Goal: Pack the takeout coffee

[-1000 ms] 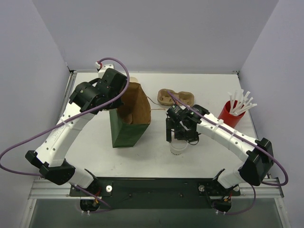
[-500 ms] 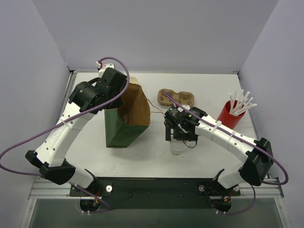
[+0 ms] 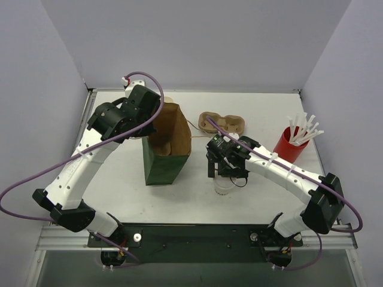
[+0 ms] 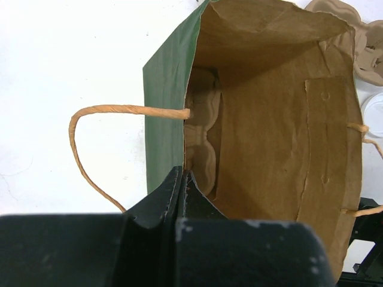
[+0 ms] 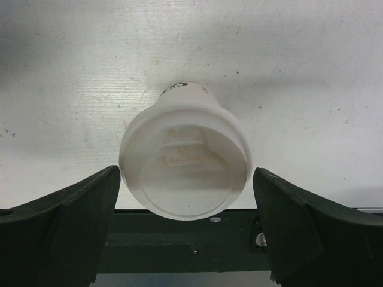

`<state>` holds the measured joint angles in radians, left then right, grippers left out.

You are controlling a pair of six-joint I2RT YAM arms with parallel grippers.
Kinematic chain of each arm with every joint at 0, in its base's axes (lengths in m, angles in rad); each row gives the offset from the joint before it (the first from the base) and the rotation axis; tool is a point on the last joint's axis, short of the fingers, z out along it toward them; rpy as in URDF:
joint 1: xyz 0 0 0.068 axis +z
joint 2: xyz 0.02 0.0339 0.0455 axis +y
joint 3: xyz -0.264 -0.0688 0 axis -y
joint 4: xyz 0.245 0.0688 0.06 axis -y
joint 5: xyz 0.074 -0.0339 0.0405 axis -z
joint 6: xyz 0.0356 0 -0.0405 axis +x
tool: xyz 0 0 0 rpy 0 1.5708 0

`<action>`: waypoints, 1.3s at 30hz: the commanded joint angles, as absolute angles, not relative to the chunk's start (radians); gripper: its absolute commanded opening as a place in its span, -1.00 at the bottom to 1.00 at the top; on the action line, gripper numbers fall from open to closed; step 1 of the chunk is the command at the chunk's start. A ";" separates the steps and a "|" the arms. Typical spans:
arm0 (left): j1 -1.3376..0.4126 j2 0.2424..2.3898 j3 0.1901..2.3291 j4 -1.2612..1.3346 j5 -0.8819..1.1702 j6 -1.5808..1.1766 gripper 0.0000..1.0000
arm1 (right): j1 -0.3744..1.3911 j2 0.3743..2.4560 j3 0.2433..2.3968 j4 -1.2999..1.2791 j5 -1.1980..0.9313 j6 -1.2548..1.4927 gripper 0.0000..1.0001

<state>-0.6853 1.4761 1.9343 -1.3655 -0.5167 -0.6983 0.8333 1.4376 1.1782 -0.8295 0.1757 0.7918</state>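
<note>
The right pincer (image 5: 186, 179) gapes wide around the coffee cup (image 5: 184, 158).
Its fingers (image 5: 72, 215) flank the lidded cup, which stands upright on the table (image 5: 281, 54) between them, narrowly clear of each. The left pincer (image 4: 182, 179) is clamped on the paper bag (image 4: 269, 137) rim, left of the cup.

Left of the right gripper (image 3: 227, 176) stands a green paper bag (image 3: 160, 168) (mouth open); beyond that gripper lies a brown two-hole cardboard carrier (image 3: 222, 123), rightward a red cup of white straws (image 3: 289, 147).
</note>
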 commanded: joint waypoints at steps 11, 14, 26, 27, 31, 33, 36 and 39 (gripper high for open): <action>-0.680 1.482 1.963 -1.341 -0.506 -0.690 -1.00 | 0.844 1.401 1.123 -0.827 0.201 0.815 0.61; -0.680 1.480 1.962 -1.341 -0.506 -0.690 -1.00 | 0.845 1.396 1.117 -0.821 0.201 0.815 0.54; -0.680 1.480 1.960 -1.342 -0.503 -0.690 -1.00 | 0.856 1.385 1.115 -0.822 0.224 0.824 0.38; -0.680 1.480 1.960 -1.342 -0.503 -0.692 -1.00 | 0.856 1.384 1.117 -0.824 0.225 0.824 0.33; -0.680 1.480 1.963 -1.344 -0.503 -0.689 -1.00 | 0.854 1.382 1.149 -0.847 0.230 0.824 0.20; -0.680 1.483 1.965 -1.345 -0.505 -0.684 -1.00 | 0.850 1.382 1.184 -0.874 0.232 0.818 0.12; -0.680 1.488 1.974 -1.350 -0.508 -0.673 -1.00 | 0.841 1.379 1.241 -0.920 0.221 0.810 0.02; -0.680 1.499 1.990 -1.359 -0.515 -0.658 -1.00 | 0.821 1.367 1.293 -0.954 0.198 0.799 -0.01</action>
<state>-0.6853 1.4891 1.9350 -1.3659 -0.5068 -0.6899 0.8402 1.4113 1.2011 -0.8585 0.1871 0.8101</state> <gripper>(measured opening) 0.022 0.706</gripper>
